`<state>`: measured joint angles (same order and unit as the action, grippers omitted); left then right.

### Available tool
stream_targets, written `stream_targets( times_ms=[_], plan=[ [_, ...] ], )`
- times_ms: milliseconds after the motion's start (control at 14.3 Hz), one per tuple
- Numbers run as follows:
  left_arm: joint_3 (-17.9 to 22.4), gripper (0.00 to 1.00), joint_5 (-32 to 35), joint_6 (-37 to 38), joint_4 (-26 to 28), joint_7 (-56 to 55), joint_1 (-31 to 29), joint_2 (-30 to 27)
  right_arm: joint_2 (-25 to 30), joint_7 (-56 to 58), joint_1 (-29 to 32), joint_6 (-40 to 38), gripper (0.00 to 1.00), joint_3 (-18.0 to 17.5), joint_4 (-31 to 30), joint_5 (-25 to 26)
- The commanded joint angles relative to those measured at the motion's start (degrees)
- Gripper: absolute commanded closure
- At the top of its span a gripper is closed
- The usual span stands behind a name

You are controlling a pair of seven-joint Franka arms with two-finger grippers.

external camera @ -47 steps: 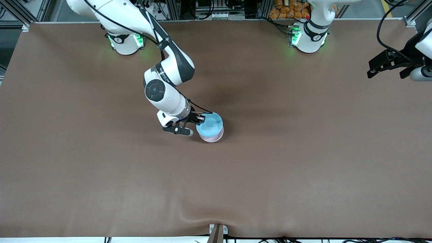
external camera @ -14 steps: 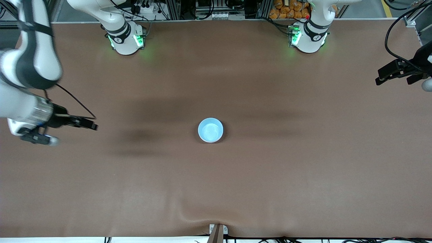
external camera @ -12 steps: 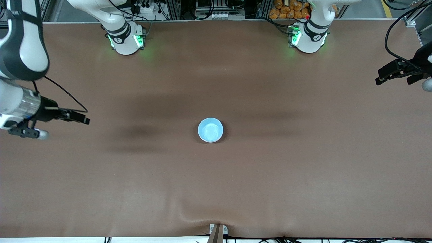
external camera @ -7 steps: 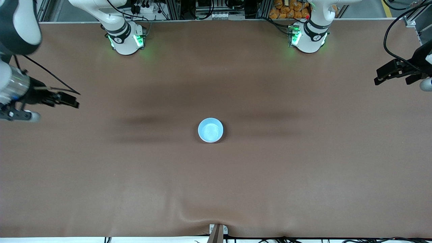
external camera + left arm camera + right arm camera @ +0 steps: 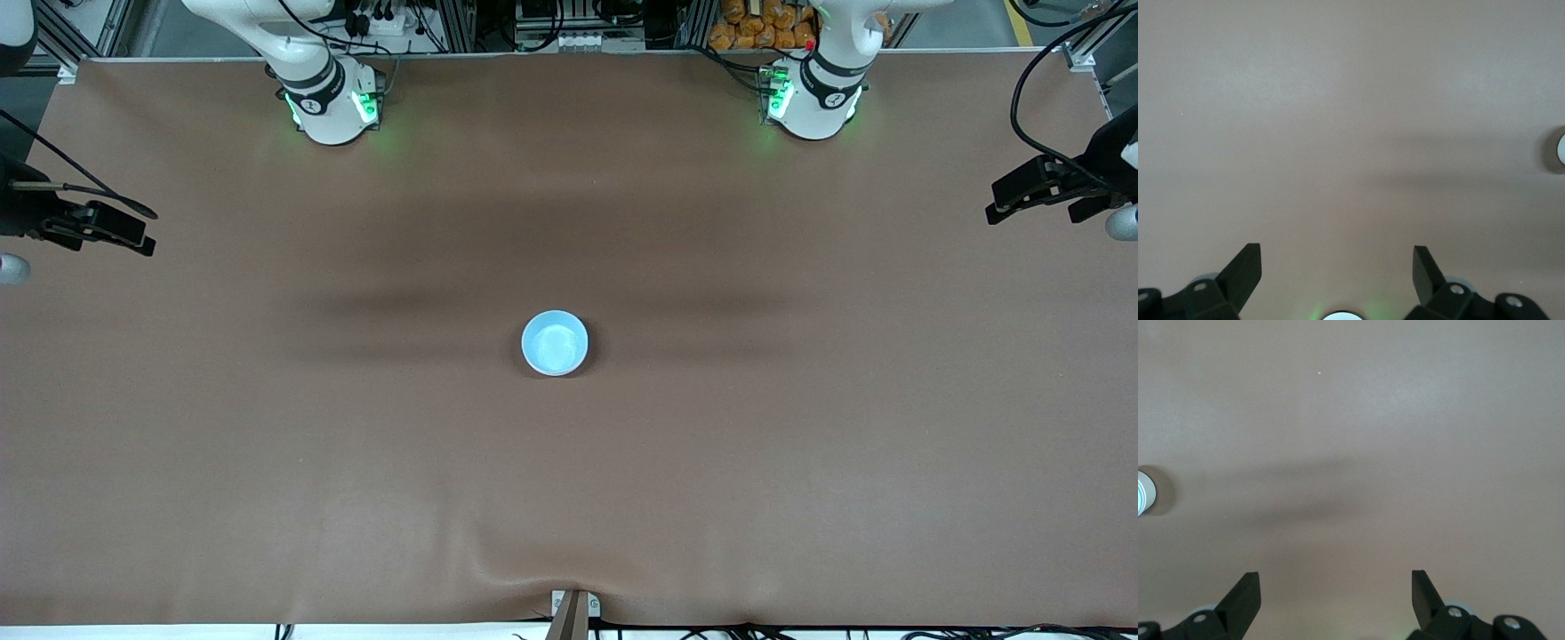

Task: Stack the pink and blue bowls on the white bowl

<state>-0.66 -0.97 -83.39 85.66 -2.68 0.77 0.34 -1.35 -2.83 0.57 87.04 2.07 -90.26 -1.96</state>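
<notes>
The light blue bowl (image 5: pixel 555 342) sits in the middle of the table, seen from above. The pink bowl and the white bowl are hidden under it. A sliver of the stack shows at the edge of the right wrist view (image 5: pixel 1143 492) and of the left wrist view (image 5: pixel 1561 148). My right gripper (image 5: pixel 142 231) is open and empty over the right arm's end of the table, well away from the bowls; its wrist view shows it (image 5: pixel 1336 587) over bare table. My left gripper (image 5: pixel 991 203) is open and empty over the left arm's end, also shown in its wrist view (image 5: pixel 1337 267).
The brown table cover (image 5: pixel 569 498) has a small ridge at its front edge near a metal bracket (image 5: pixel 573 609). The two arm bases (image 5: pixel 329 107) (image 5: pixel 813 102) stand along the table edge farthest from the front camera.
My right gripper let go of the blue bowl, left it on the pink bowl, and drew back to the right arm's end of the table. The left arm has hardly moved.
</notes>
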Motion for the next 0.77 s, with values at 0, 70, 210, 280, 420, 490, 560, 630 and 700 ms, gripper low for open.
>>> stream_targets(
  times_ms=[0,70,210,280,420,490,560,630,700],
  plan=[
    [-0.1,0.0,0.2,-0.1,-0.7,0.1,0.1,0.2,-0.1,0.2,0.8,-1.5,0.0,-1.2,1.8,1.3],
    [-0.1,0.0,0.2,-0.1,-0.6,0.0,0.1,0.2,-0.1,0.2,0.8,-2.6,0.0,-1.2,2.5,1.3],
    [-0.2,0.0,0.2,-0.1,-0.7,0.1,0.0,0.2,-0.2,0.3,1.0,-5.2,0.0,-1.2,4.2,1.3],
    [-0.2,0.0,0.1,-0.1,-0.7,0.2,0.0,0.2,-0.2,0.3,1.0,-6.0,0.0,-1.3,4.4,1.3],
    [-0.2,0.0,0.2,-0.1,-0.7,0.1,0.1,0.2,-0.1,1.2,1.1,-6.2,0.0,-1.3,4.5,1.4],
    [-0.2,0.0,0.1,-0.1,-0.7,0.3,0.0,0.2,-0.2,2.4,1.2,-6.2,0.0,-1.2,4.5,1.5],
    [-0.2,0.0,0.1,-0.1,-0.6,0.3,0.0,0.2,-0.1,3.0,1.2,-6.2,0.0,-1.1,4.5,1.6],
    [-0.3,0.0,0.1,-0.1,-0.6,0.2,0.1,0.2,-0.1,3.1,1.3,-6.2,0.0,-1.1,4.4,1.5],
    [-0.3,0.0,0.1,-0.1,-0.5,0.3,0.0,0.2,-0.1,3.1,1.3,-6.2,0.0,-1.0,4.4,1.6]
  ],
)
